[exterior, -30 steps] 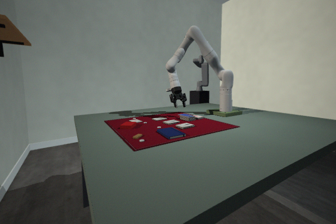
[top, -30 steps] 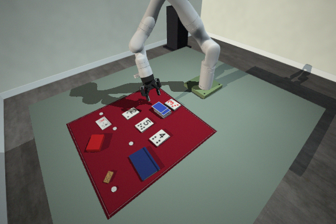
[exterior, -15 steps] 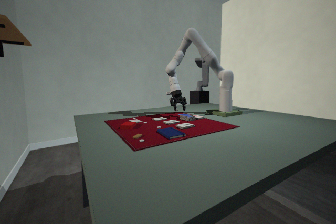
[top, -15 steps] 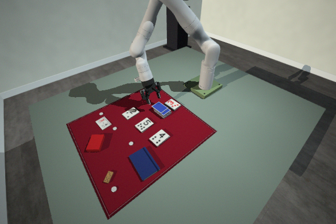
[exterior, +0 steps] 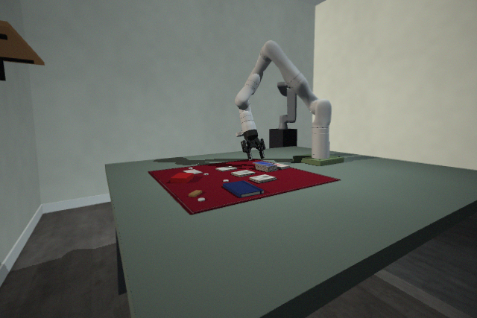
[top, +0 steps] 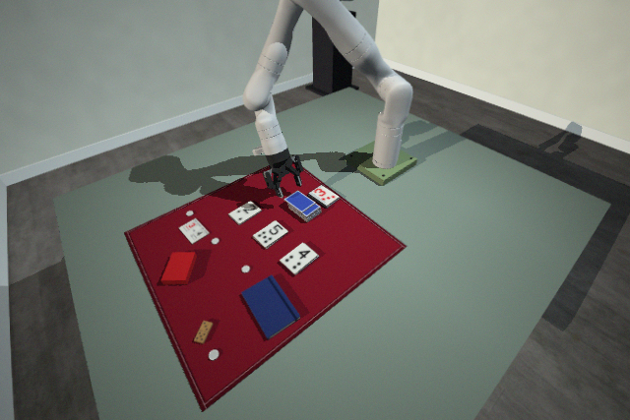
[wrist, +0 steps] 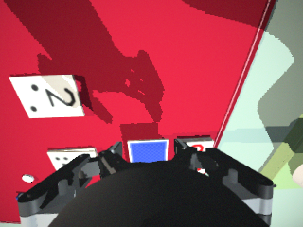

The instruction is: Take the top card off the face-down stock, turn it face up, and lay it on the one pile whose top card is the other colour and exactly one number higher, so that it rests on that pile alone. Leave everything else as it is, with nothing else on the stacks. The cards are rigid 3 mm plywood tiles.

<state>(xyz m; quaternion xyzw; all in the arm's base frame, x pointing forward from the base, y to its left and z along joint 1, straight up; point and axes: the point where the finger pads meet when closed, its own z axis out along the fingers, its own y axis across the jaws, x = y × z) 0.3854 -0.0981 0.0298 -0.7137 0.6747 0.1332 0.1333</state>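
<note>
The face-down stock point(top: 302, 204) point(exterior: 264, 165) point(wrist: 148, 148) is a stack with a blue back on the red mat point(top: 355, 245) point(exterior: 308, 179) point(wrist: 189, 57). Around it lie face-up piles: a red 3 point(top: 323, 195) point(wrist: 198, 146), a black 2 point(top: 244, 211) point(wrist: 49, 96), a black 5 point(top: 270, 233) point(wrist: 71, 156) and a black 4 point(top: 298, 258) point(exterior: 262, 178). My gripper point(top: 288, 186) point(exterior: 253, 151) point(wrist: 148, 147) is open and empty. It hangs a little above the mat, just behind the stock on its far side, between the stock and the 2.
On the mat also lie a red box point(top: 177, 267), a blue notebook point(top: 269, 305), a small printed card point(top: 193, 230), a wooden tile point(top: 203, 331) and several white discs point(top: 245, 269). The arm's green base plate point(top: 386, 168) sits behind the mat.
</note>
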